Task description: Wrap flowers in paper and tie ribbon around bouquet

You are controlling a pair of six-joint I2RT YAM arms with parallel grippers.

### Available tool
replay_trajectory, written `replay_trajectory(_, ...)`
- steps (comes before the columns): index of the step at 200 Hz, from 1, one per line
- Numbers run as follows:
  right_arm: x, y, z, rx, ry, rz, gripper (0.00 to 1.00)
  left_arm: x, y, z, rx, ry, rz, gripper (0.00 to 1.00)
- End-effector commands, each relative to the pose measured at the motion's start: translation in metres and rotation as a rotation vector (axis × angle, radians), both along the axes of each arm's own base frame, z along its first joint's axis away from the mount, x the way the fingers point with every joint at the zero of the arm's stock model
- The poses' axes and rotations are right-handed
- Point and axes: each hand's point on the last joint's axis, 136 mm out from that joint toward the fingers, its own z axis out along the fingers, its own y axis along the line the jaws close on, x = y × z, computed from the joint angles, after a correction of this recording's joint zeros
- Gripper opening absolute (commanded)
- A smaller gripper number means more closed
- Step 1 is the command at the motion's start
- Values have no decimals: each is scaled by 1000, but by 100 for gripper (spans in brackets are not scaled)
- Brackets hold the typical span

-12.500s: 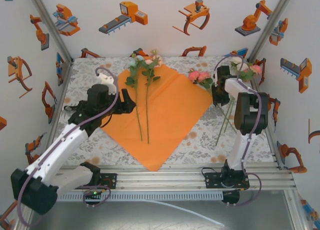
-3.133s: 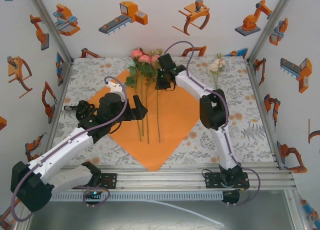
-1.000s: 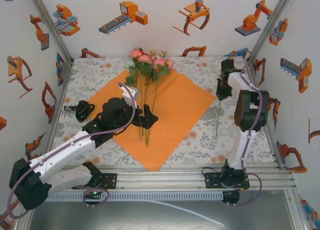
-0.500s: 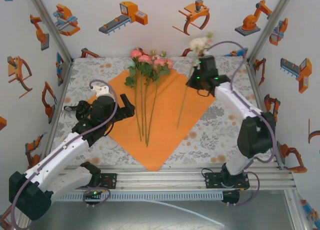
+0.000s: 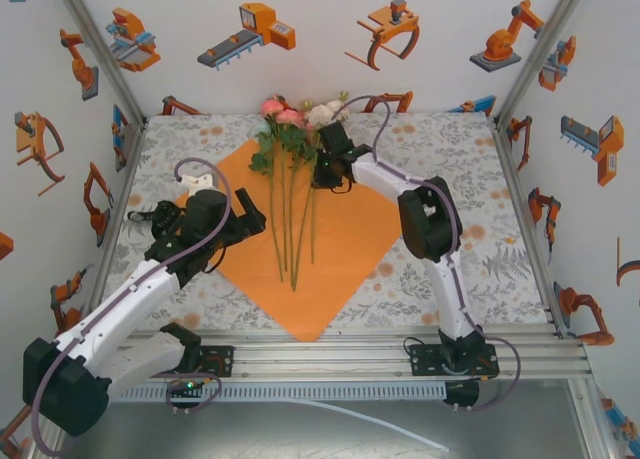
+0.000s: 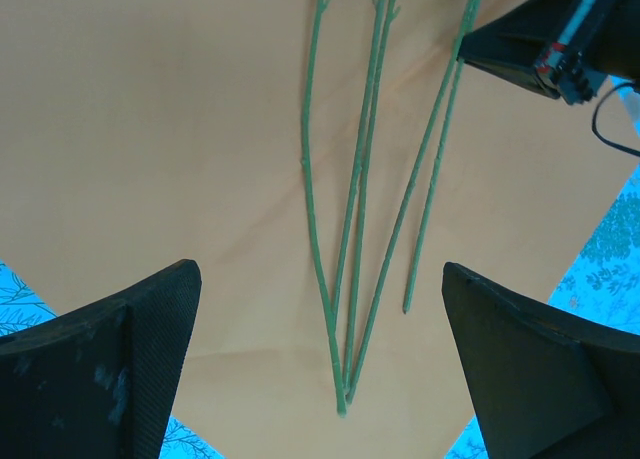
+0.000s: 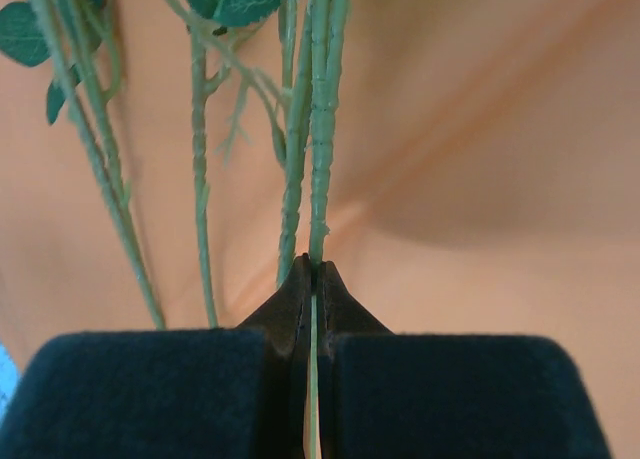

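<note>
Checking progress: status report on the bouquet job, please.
Left gripper open over stem ends. Right gripper shut on one stem of the flowers. Stems lie on the paper, unwrapped.

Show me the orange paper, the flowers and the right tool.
paper (image 5: pixel 360 229): top external view, bare right half.
flowers (image 5: pixel 272 107): top external view, pink bloom.
right tool (image 7: pixel 312 275): right wrist view, between fingertips pinching a stem.

**Lighting and image quality.** Bright, even, diffuse light; in the overhead view we find shadows faint and soft. In the right wrist view a broad soft shadow crosses the paper (image 7: pixel 480 179), and the right gripper's fingers (image 7: pixel 150 394) blur. The left wrist view tints the tablecloth (image 6: pixel 610 249) cyan.
</note>
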Motion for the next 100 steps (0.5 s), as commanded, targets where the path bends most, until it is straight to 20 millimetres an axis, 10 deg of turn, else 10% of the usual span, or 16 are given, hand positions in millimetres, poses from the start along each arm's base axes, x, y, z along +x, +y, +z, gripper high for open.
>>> replay_trajectory(1,2,3,2,-56,-15,25,12,-1,-1,-8,-15,32,1,100)
replay_trajectory(24,-2,5,6,-66,1,66,27,-1,0,-12,-6,45,3,100)
replay_trajectory(100,-34,-36,105,-107,-165,58,44,9,-14,-32,21,100,-55,97)
